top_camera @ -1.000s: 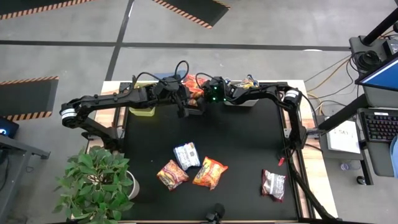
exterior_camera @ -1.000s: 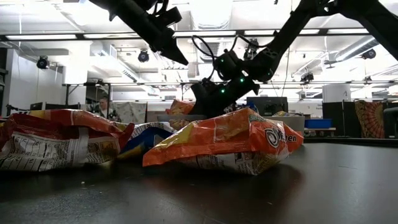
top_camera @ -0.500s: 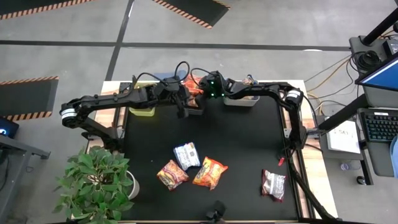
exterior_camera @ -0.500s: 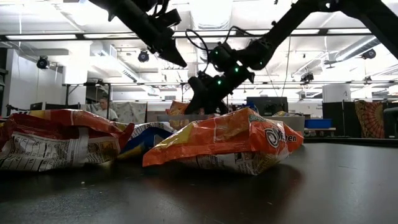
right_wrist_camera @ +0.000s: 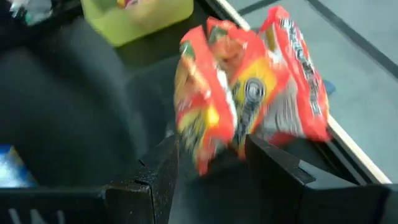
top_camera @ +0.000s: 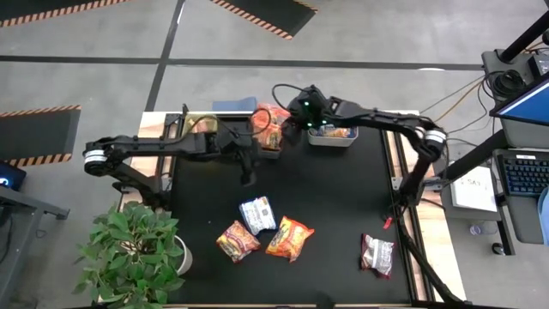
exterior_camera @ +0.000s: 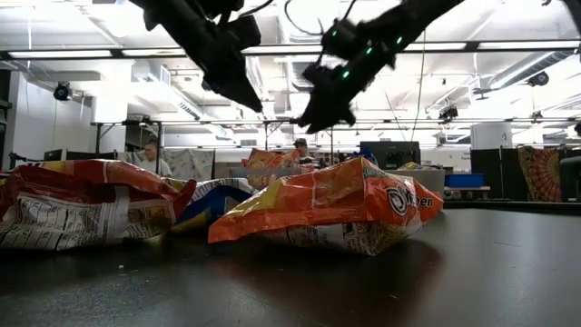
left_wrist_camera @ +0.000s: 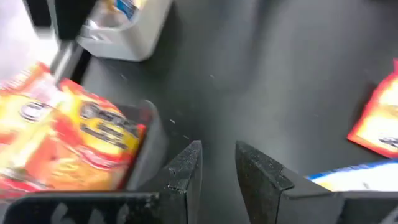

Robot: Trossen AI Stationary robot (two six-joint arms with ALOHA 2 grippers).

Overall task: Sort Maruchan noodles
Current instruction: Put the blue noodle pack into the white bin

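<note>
Three bins line the far edge of the black table [top_camera: 343, 206]. The dark mesh bin [top_camera: 268, 148] in the middle holds orange-red Maruchan packets [top_camera: 271, 124], heaped above its rim; at least two show, though the exact count cannot be told. The white bin [top_camera: 333, 137] to its right holds packets [top_camera: 334, 131] with blue and yellow on them, number unclear. The green bin [top_camera: 196, 153] to the left sits partly under the left arm, its contents hard to read from above.

Four packets lie loose on the near half of the table: a blue-and-white packet [top_camera: 256, 213], an orange-red packet [top_camera: 238, 241] just beside it, a second orange packet [top_camera: 290, 238] to its right, and a silver-and-red packet [top_camera: 377, 254] well apart near the right edge.

The right gripper [top_camera: 296, 116] hangs above the mesh bin with its fingers [right_wrist_camera: 273, 168] spread and holding nothing, the orange-red heap [right_wrist_camera: 249, 106] close in front of them. The left gripper [top_camera: 247, 167] hovers over bare table just beside the mesh bin, its fingers [left_wrist_camera: 186, 174] a narrow gap apart and empty
</note>
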